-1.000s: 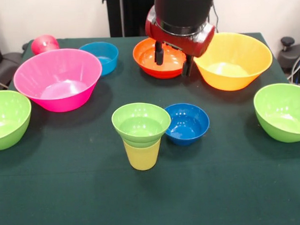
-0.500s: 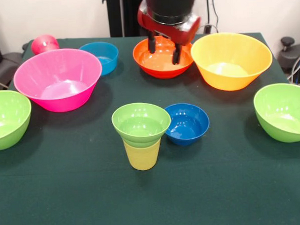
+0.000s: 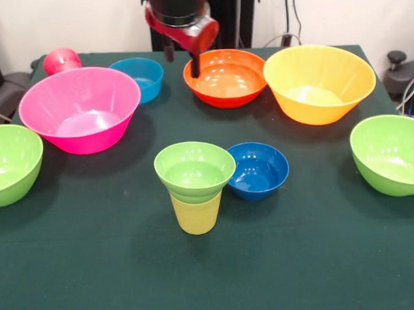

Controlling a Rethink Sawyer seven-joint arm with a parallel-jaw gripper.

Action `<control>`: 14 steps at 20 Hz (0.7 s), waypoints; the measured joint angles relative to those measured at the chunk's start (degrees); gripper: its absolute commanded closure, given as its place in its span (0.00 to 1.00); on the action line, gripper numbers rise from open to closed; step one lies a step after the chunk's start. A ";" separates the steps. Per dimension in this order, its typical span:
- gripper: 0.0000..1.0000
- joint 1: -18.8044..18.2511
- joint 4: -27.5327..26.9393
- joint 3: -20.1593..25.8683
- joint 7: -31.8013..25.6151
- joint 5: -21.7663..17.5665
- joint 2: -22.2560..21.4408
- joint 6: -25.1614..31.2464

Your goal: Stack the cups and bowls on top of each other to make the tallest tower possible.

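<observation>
The tower stands at the table's middle: a pale yellow cup (image 3: 196, 214) with a small lime green bowl (image 3: 194, 170) nested on top. A dark blue bowl (image 3: 258, 169) sits right beside it. My gripper (image 3: 182, 58) hangs open and empty at the far side, over the left rim of the orange-red bowl (image 3: 225, 77), with the light blue bowl (image 3: 137, 77) to its left. The pink bowl (image 3: 79, 109), the yellow-orange bowl (image 3: 320, 83) and two large lime green bowls (image 3: 10, 162) (image 3: 390, 154) sit around. The red cup (image 3: 61, 60) is at the far left corner.
The green cloth table (image 3: 211, 277) has open room along its near side in front of the tower. Dark equipment stands beyond the table's left edge and right edge (image 3: 403, 73).
My gripper has moved to the picture's left and farther back, from between the orange-red and yellow-orange bowls to the orange-red bowl's left rim. The bowls and cups have not moved.
</observation>
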 measured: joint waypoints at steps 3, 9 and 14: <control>0.00 -2.27 3.55 -0.02 0.00 -1.27 -0.54 -2.32; 0.00 -5.72 8.79 0.29 0.00 -5.04 -0.69 -6.98; 0.00 -7.39 12.53 0.73 0.00 -7.18 -0.71 -10.95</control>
